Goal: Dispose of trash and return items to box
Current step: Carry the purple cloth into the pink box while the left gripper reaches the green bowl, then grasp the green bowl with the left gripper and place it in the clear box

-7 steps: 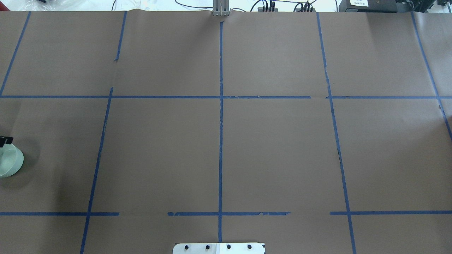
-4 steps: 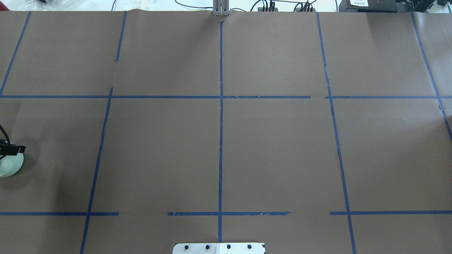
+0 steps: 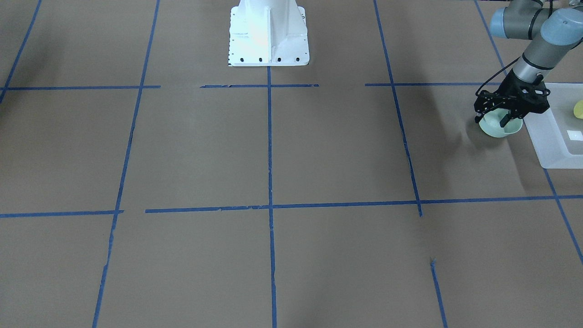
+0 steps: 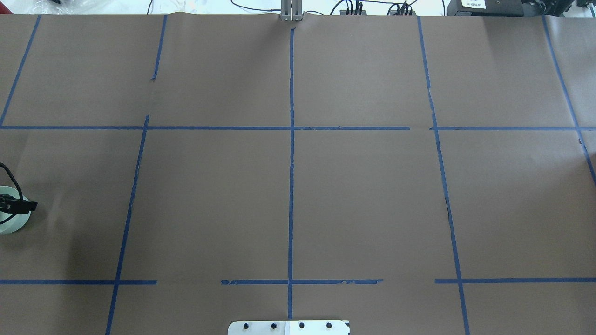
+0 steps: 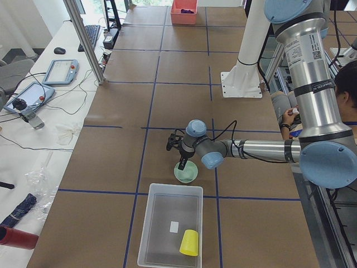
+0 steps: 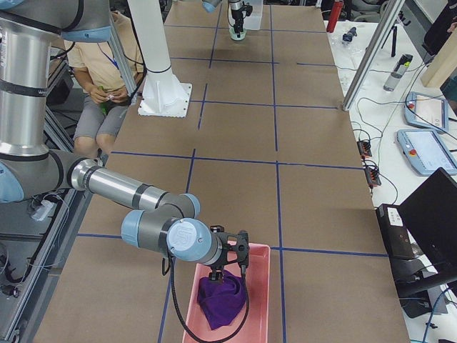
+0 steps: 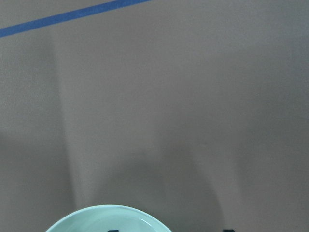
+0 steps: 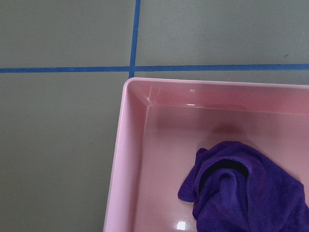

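In the front-facing view the left gripper (image 3: 492, 120) hangs over the mint-green bowl (image 3: 512, 129), which sits on the table just beside the box (image 3: 546, 146) that holds the yellow cup (image 3: 579, 109). Its fingers are spread and grip nothing, one tip inside the bowl and one outside the wall on the side away from the box. The left wrist view agrees, with the rim passing between two dark tips at the bottom edge. In the right-side view the right gripper (image 6: 228, 270) hovers well apart from all this, over the purple cloth (image 6: 221, 300) in the pink tray (image 6: 260, 286); its fingers are wide apart.
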Robot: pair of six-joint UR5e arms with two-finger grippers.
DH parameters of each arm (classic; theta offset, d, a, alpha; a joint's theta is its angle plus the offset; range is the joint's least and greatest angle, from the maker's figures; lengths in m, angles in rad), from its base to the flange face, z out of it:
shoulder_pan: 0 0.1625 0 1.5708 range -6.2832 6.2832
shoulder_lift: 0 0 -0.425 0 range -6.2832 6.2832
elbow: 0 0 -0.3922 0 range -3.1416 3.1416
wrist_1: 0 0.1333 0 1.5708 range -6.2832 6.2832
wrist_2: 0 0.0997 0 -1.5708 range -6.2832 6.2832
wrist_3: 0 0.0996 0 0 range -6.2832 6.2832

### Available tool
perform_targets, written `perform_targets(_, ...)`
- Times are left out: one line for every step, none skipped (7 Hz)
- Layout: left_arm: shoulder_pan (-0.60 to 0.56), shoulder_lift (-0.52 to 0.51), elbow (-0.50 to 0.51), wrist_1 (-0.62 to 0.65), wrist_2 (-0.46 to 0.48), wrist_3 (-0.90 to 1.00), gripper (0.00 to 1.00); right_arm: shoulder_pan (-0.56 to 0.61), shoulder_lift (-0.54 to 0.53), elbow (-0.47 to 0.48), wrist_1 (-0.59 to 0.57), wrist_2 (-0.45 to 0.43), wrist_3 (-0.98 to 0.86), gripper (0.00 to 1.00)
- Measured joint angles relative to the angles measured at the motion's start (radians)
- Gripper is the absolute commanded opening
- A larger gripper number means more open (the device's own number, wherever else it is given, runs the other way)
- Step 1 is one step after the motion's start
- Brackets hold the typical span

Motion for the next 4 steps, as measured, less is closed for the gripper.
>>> perform_targets(0.025, 0.0, 0.004, 0.002, 0.001, 0.0, 0.01, 0.0, 0.0, 0.002, 0.001, 0.002, 0.0, 1.0)
perform_targets(0.047, 0.0, 0.005, 0.003, 0.001, -0.001, 0.0, 0.001, 0.0, 0.003, 0.002, 0.007, 0.0, 1.0)
perform_targets(0.057, 0.001, 0.001, 0.003, 0.002, -0.001, 0.0, 0.001, 0.0, 0.003, 0.001, 0.014, 0.0, 1.0)
perform_targets(0.06, 0.001, -0.003, 0.002, 0.003, 0.0, 0.0, 0.001, -0.001, 0.002, 0.001, 0.019, 0.0, 1.0)
